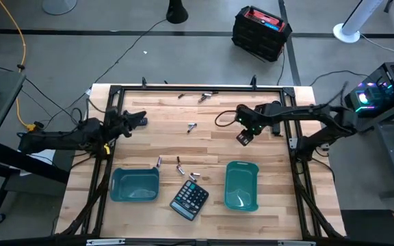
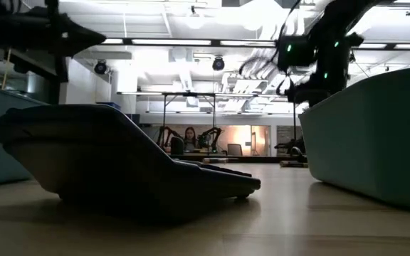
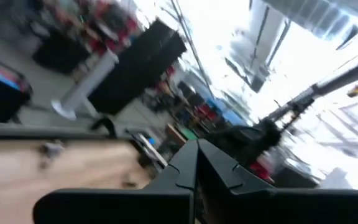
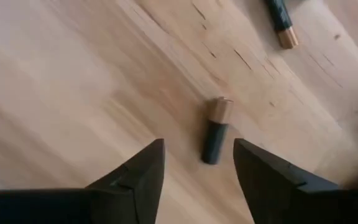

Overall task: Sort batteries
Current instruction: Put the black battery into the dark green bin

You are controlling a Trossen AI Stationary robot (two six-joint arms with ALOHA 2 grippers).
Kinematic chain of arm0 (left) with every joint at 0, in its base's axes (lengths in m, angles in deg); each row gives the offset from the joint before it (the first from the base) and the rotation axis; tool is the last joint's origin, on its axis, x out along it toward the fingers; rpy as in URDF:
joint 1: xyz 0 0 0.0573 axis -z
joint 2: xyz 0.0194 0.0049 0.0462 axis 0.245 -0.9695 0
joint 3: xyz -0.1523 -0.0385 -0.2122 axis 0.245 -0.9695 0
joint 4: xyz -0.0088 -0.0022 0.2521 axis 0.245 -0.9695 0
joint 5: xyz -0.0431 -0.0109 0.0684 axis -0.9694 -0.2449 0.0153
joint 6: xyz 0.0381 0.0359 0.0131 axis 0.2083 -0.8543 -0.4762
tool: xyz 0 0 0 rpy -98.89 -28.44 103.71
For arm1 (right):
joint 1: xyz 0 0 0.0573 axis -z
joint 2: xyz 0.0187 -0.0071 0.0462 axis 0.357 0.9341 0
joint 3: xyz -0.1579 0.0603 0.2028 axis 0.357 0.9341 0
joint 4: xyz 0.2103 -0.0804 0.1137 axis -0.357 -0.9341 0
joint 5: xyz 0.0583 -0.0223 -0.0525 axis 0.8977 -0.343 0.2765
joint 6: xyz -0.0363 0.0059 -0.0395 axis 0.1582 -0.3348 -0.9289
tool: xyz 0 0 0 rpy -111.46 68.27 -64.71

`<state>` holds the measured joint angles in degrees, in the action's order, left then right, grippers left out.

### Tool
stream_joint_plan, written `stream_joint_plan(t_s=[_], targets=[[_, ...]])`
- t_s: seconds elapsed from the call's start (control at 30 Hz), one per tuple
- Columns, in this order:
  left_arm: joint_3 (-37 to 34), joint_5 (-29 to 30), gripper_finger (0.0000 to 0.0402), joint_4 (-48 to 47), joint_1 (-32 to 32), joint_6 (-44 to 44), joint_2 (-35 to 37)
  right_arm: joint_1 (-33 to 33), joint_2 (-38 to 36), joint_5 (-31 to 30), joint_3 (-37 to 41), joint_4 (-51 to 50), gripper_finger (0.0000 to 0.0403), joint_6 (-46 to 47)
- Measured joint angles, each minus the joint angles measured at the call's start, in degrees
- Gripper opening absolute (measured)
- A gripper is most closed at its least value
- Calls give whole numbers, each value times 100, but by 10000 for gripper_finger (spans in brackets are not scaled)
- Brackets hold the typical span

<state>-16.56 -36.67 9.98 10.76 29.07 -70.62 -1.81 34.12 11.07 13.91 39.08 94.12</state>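
Right under my right tool (image 4: 197, 163), whose fingers (image 4: 143, 171) are spread, 1 dark battery with a copper end (image 4: 215, 129) lies on the bare wood between the fingertips, not touched. A second battery (image 4: 281, 22) lies farther off on the same boards.

Around all this is the room: a grey floor with cables, a black case with a red top (image 1: 260, 31) beyond the far edge, and, seen level across the boards, a bright hall with ceiling lights where a person (image 2: 189, 137) sits far back.

My pale wooden desk (image 1: 135, 147) fills the middle. On its near half stand 2 teal bins, the left bin (image 1: 135, 184) and the right bin (image 1: 241, 185), with the dark calculator (image 1: 189, 199) between them.

My left tool (image 1: 139, 119) hangs over the desk's left side, fingers pressed together.

Smallest are the batteries: a cluster (image 1: 178, 165) just beyond the calculator, 2 mid-desk (image 1: 191, 126), and several near the far edge (image 1: 202, 97).
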Motion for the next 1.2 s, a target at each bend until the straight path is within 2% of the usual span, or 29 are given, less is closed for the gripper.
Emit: stream_joint_plan(t_s=[0.13, 0.33, 0.53, 0.6, 0.67, 0.77, 0.8, 0.87, 1.0, 1.2], targets=[[655, -529, 0, -29, 0, 234, -1001, 217, 442, 20, 0, 85, 188, -423], [1648, -1142, 0, -302, 0, -467, -2120, 316, 919, -269, 0, 455, 181, -638], [2120, -1217, 0, 22, 2, -522, -2573, 288, 1275, -231, 158, 576, 162, -379], [2147, -1218, 0, 225, 2, -515, -2642, 258, 1274, -158, 225, 619, 144, -364], [2142, -1218, 0, 322, 2, -466, -2672, 201, 1200, -170, 238, 616, 109, -362], [2145, -1130, 0, 404, -8, -538, -2683, 128, 821, -183, 326, 625, 34, -286], [2145, -1073, 0, 397, -44, -654, -2692, 114, 664, -175, 345, 569, 22, -219], [2145, -996, 0, 391, -118, -725, -2723, 109, 199, -134, 404, 202, 26, -22], [2387, -1020, 0, 88, -355, -1072, -2771, -59, -950, -120, 347, 193, 46, 491], [3503, -1174, 5, -2097, -707, -2078, -3107, -1081, -2547, 731, 339, 740, 19, 1822]])
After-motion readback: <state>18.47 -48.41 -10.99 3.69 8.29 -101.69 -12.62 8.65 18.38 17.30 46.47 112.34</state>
